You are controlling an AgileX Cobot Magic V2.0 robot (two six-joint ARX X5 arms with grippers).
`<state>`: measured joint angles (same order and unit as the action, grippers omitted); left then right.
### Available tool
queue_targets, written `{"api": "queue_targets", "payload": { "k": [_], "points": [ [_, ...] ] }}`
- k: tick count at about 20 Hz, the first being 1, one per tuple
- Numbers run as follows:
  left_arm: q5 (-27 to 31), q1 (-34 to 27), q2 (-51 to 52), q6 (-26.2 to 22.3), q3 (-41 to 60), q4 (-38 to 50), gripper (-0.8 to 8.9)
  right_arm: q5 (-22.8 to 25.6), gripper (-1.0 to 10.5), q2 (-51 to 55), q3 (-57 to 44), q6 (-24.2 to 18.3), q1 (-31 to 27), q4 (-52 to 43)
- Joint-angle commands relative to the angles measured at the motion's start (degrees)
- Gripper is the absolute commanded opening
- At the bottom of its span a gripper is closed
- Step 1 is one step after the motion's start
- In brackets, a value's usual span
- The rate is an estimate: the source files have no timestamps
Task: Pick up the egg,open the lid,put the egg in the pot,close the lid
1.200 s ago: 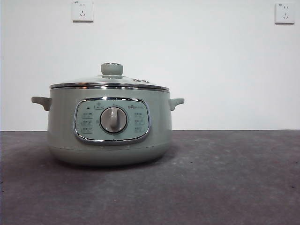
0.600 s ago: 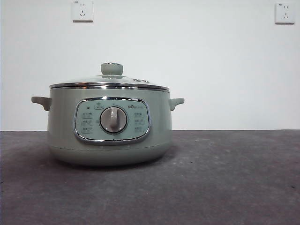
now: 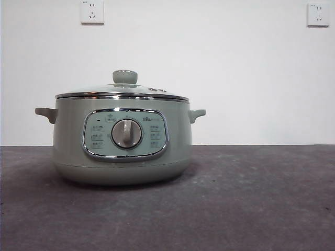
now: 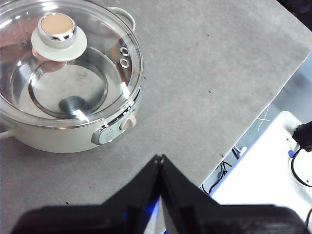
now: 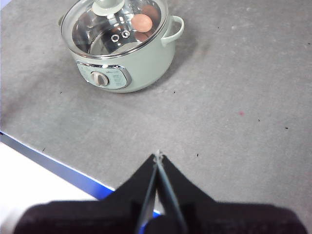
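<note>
pot: on grey table, lid seated
egg: inside pot, under glass
left gripper: pressed together, empty
right gripper: pressed together, empty
wall sockets: behind

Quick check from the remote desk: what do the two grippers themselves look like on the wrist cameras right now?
Both look alike. The left gripper has two matte black jaws, broad at the base and tapering to thin pointed tips, with a blue glint showing low between them. The right gripper has the same black wedge-shaped jaws with pale edges along their inner faces. No cables or markings show on either one. Neither appears in the front view.
</note>
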<state>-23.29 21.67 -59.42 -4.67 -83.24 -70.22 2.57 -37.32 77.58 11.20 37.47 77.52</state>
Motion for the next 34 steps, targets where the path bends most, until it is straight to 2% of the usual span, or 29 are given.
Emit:
{"api": "queue_targets", "payload": {
  "k": [1,4,5,7,10,13,17,20,23,28,32,34],
  "points": [
    [-0.2,-0.1,0.4,0.0,0.5,2.6,-0.04,0.0,0.0,0.0,-0.5,0.6,0.1,1.2],
    [3.5,-1.0,3.1,-1.2,0.8,13.7,-0.04,0.0,0.0,0.0,-0.5,0.6,0.1,1.2],
    [5.1,-2.7,4.6,-2.4,1.2,18.1,-0.04,0.0,0.0,0.0,-0.5,0.6,0.1,1.2],
    [4.5,-7.9,9.2,-4.5,4.5,28.1,-0.04,0.0,0.0,0.0,-0.5,0.6,0.1,1.2],
    [0.5,-16.9,19.5,-4.4,17.1,42.7,-0.04,0.0,0.0,0.0,-0.5,0.6,0.1,1.2],
    [3.3,-23.0,29.5,-4.9,32.0,50.0,-0.04,0.0,0.0,0.0,-0.5,0.6,0.1,1.2],
    [4.0,-25.5,39.8,-4.4,50.8,56.5,-0.04,0.0,0.0,0.0,-0.5,0.6,0.1,1.2],
    [5.3,-25.5,45.5,-1.7,62.4,63.1,-0.04,0.1,0.0,0.0,-0.5,0.6,0.1,1.2],
    [9.1,-25.5,50.1,0.8,71.4,66.9,-0.04,0.0,0.0,0.0,-0.5,0.6,0.1,1.2],
    [18.1,-25.5,56.5,4.0,80.8,66.9,-0.04,0.0,0.0,0.0,-0.5,0.6,0.1,1.2],
    [23.5,-25.5,59.2,5.7,82.8,63.1,-0.04,0.0,0.0,0.0,-0.5,0.6,0.1,1.2],
    [23.3,-25.5,59.2,5.8,82.8,61.3,-0.04,0.1,0.0,0.0,-0.5,0.6,0.1,1.2]
  ]
}}
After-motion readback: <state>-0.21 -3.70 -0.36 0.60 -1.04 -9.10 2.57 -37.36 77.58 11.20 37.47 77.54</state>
